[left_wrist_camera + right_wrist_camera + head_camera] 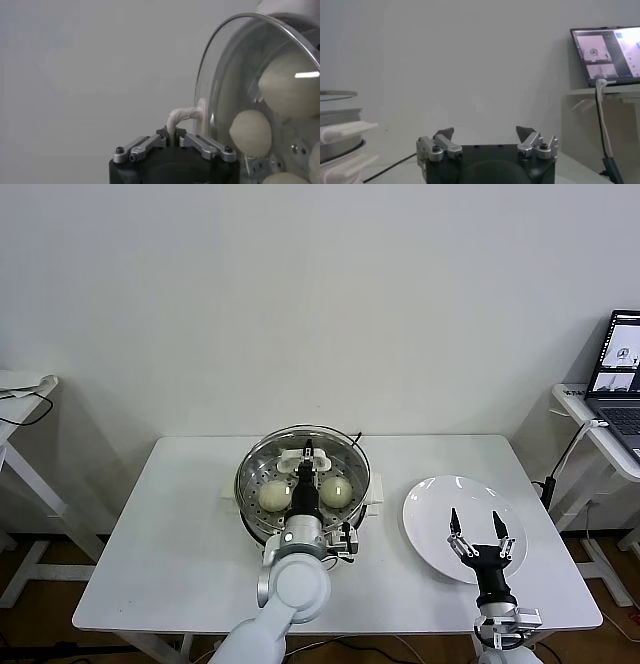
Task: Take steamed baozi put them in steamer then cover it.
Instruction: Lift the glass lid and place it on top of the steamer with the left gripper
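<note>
The steamer (250,469) stands at the table's middle, and its side also shows in the right wrist view (340,135). A glass lid (345,452) lies over it. My left gripper (307,454) is shut on the lid's white handle (182,115), directly above the pot. Two steamed baozi (274,496) (337,491) show through the glass in the head view. Several baozi (251,132) show behind the lid (225,75) in the left wrist view. I cannot tell if the lid rests fully on the rim. My right gripper (475,519) (485,132) is open and empty above the white plate (435,494).
The white plate holds nothing. A laptop (620,364) (607,52) sits on a side table at the right, with a cable hanging down. Another small table (20,394) stands at the far left. A black cord runs behind the steamer.
</note>
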`<action>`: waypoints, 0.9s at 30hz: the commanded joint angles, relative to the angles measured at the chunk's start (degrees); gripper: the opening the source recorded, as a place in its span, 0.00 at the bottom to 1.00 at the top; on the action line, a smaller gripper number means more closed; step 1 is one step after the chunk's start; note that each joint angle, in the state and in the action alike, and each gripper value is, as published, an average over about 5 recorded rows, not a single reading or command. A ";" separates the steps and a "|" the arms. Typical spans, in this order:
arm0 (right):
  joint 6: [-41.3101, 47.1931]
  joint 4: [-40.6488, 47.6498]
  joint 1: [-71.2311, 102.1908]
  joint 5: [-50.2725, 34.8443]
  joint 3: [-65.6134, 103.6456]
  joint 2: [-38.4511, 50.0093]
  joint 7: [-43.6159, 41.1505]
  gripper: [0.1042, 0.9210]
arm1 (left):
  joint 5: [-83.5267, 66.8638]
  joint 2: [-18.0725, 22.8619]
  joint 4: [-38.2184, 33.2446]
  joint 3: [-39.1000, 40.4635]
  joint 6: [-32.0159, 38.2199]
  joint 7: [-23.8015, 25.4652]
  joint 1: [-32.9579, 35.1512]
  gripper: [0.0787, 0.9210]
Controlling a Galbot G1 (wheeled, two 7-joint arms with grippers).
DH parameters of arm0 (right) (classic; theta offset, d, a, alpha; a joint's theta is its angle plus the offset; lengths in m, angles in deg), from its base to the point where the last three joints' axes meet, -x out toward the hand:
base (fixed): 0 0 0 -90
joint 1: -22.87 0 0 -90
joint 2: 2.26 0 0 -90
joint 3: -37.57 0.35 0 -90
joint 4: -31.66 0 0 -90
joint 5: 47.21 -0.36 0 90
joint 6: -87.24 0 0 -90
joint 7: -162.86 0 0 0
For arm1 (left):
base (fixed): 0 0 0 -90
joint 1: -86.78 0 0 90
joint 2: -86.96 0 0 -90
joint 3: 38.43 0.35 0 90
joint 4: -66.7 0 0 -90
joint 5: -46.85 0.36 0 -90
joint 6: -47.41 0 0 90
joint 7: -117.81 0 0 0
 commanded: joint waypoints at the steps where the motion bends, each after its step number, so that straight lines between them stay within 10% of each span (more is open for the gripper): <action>1: -0.05 0.26 -0.21 0.04 -0.01 0.07 -0.06 0.88 | 0.51 0.68 1.29 0.30 0.08 -0.36 -0.04 0.13; 27: -0.10 0.54 -0.64 0.18 -0.24 0.38 -0.32 0.88 | -0.01 0.65 2.29 -1.13 0.81 -2.02 0.63 0.13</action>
